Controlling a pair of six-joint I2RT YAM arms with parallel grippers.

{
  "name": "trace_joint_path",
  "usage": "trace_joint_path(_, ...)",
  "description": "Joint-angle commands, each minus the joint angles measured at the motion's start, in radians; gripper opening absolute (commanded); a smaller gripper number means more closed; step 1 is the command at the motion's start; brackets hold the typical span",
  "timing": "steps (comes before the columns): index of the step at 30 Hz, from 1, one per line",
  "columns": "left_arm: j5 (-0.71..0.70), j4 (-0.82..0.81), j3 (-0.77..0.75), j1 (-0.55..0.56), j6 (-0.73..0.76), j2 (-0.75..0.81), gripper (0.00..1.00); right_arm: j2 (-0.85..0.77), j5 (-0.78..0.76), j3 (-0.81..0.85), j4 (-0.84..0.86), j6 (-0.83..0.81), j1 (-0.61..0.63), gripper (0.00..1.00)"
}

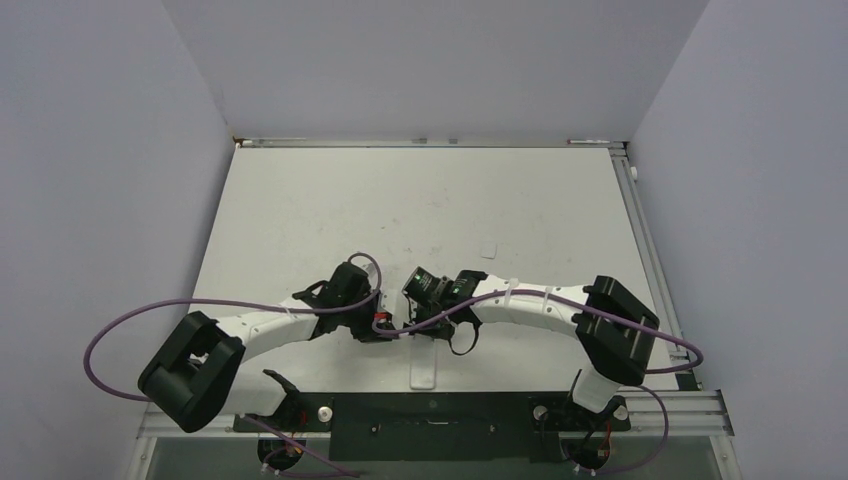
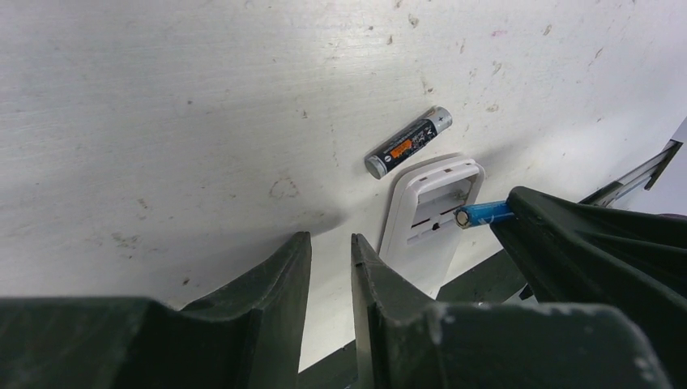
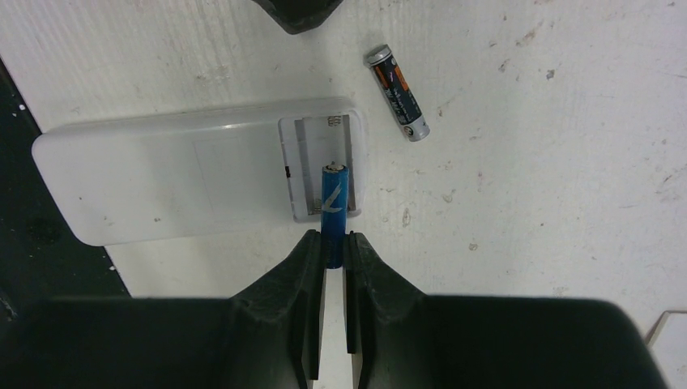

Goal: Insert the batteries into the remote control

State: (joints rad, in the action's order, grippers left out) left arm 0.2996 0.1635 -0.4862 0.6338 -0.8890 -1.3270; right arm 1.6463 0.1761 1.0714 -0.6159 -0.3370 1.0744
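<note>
The white remote control [image 3: 162,178] lies back up near the table's front edge, its battery compartment [image 3: 312,154] open. It also shows in the left wrist view [image 2: 421,235] and the top view [image 1: 424,368]. My right gripper [image 3: 332,239] is shut on the blue battery [image 3: 334,194], whose far end points into the compartment; the blue battery also shows in the left wrist view [image 2: 484,214]. The dark grey-black battery [image 3: 397,91] lies loose on the table just beyond the remote, also seen in the left wrist view [image 2: 407,143]. My left gripper [image 2: 330,243] is narrowly open and empty, beside the remote.
The black front rail [image 1: 430,415] runs right in front of the remote's near end. A small white plastic piece [image 3: 672,328] lies at the right wrist view's lower right corner. Both arms crowd together at the table's front middle [image 1: 400,320].
</note>
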Motion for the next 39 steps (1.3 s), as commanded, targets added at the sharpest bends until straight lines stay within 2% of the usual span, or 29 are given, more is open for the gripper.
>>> trace_joint_path(1, -0.042, 0.050, 0.036, -0.023, 0.030, 0.025, 0.23, 0.019, 0.010, 0.036, 0.007, -0.011, 0.005, 0.09)
trace_joint_path(13, -0.039, 0.078, 0.049, -0.066, 0.047, 0.068, 0.24, 0.039, 0.011, 0.046, 0.001, -0.009, 0.007, 0.09)
trace_joint_path(39, -0.013, 0.036, 0.064, -0.066, 0.039, 0.046, 0.27, 0.068, 0.017, 0.074, -0.010, -0.008, 0.006, 0.14)
